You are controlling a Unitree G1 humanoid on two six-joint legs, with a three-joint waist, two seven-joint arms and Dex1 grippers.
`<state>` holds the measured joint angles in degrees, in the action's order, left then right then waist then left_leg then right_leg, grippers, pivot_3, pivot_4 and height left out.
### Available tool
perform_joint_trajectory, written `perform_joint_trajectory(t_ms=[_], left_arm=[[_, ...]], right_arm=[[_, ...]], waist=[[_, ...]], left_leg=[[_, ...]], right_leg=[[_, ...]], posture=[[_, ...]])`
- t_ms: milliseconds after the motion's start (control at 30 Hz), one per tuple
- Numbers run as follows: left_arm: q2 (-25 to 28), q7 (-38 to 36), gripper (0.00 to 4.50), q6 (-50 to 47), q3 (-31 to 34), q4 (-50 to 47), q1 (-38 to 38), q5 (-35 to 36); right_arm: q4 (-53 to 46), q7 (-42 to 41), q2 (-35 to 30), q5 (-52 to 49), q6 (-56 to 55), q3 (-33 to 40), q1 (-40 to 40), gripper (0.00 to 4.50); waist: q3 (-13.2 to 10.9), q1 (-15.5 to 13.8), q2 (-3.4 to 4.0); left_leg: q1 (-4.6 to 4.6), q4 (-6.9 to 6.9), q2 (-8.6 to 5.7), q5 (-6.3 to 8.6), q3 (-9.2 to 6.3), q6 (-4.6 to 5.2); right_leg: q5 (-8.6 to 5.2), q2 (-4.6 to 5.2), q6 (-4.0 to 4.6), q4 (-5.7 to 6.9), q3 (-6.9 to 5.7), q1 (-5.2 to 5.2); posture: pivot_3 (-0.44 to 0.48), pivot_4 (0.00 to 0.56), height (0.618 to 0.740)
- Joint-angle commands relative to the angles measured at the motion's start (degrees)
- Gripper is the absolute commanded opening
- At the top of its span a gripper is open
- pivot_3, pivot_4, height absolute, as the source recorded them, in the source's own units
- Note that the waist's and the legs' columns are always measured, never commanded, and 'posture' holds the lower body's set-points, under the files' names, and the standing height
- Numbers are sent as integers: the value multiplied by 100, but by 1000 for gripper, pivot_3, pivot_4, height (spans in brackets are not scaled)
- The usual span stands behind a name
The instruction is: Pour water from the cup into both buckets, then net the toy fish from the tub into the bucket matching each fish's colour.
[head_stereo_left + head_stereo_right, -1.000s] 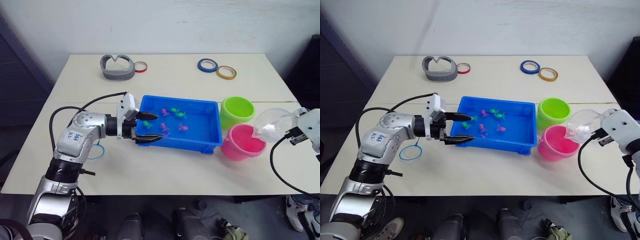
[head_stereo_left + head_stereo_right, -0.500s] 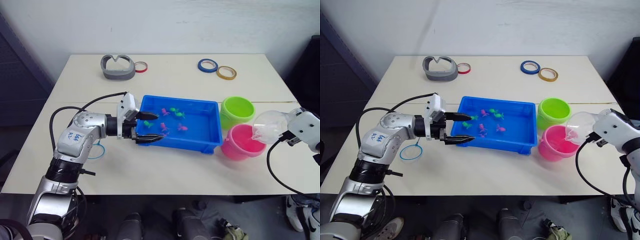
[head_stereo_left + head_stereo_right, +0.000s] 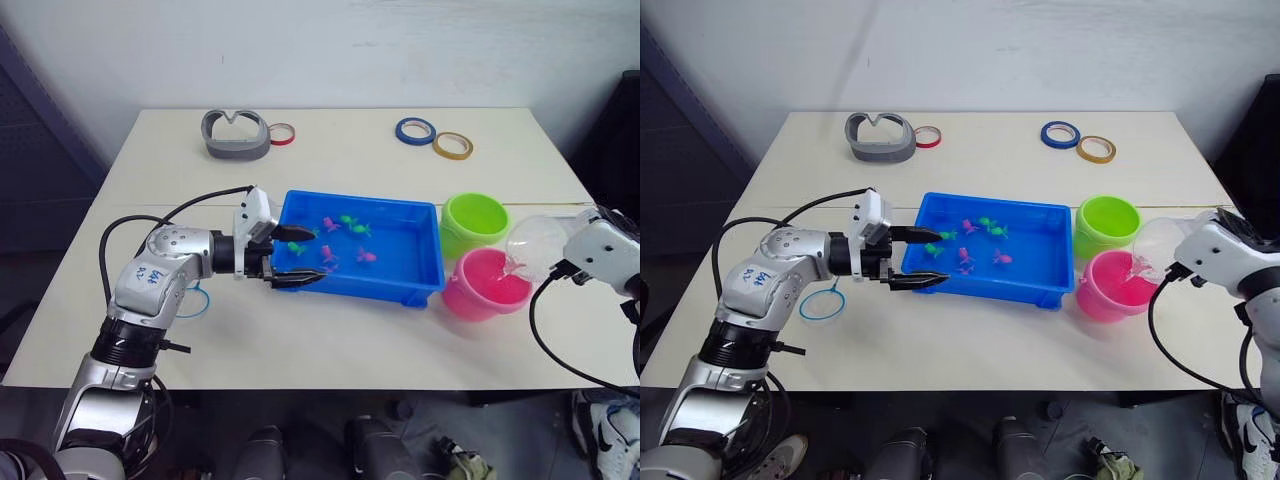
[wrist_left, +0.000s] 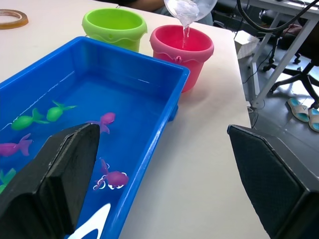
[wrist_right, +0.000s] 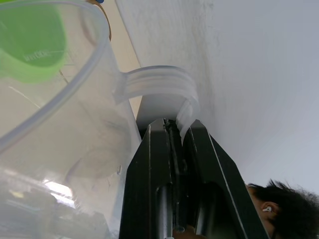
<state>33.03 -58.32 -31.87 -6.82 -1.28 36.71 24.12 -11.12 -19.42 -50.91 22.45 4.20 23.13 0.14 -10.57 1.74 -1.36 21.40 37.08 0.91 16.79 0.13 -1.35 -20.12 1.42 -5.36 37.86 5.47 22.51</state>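
The clear cup [image 3: 534, 246] is tipped over the pink bucket [image 3: 484, 286], and a thin stream of water falls into it in the left wrist view. My right gripper [image 5: 177, 127] is shut on the cup's handle. The green bucket [image 3: 474, 221] stands just behind the pink one. The blue tub [image 3: 370, 287] holds water and several toy fish, green [image 4: 42, 115] and pink [image 4: 105, 119]. My left gripper [image 3: 317, 256] is open over the tub's left end, nothing between its fingers. The net [image 3: 821, 304] lies on the table beside my left arm.
A grey curved object [image 3: 236, 135], a red tape ring [image 3: 281, 133], a blue one [image 3: 414, 130] and a yellow one [image 3: 452, 145] lie at the table's far side. A person's head [image 5: 279, 209] shows off the table's right end, near an office chair [image 4: 291, 64].
My right wrist has turned and drawn in slightly, tipping the cup further over the pink bucket. The left arm has stayed in place.
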Motion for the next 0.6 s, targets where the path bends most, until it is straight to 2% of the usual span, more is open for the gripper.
perform_joint_trajectory(t_ms=[33,600], left_arm=[[18,9,4500,105,75,-160,-12,-36],[23,-2,4500,334,64,-136,-32,-135]], right_arm=[[-93,115,-196,96,-131,169,-133,36],[-52,91,-214,196,-234,135,-193,36]], waist=[[0,1,0],[0,-2,0]], left_leg=[[0,0,0,0,0,0],[0,2,0,0,1,0]], right_leg=[[0,0,0,0,0,0],[0,0,0,1,0,0]], posture=[[0,150,740],[0,150,740]])
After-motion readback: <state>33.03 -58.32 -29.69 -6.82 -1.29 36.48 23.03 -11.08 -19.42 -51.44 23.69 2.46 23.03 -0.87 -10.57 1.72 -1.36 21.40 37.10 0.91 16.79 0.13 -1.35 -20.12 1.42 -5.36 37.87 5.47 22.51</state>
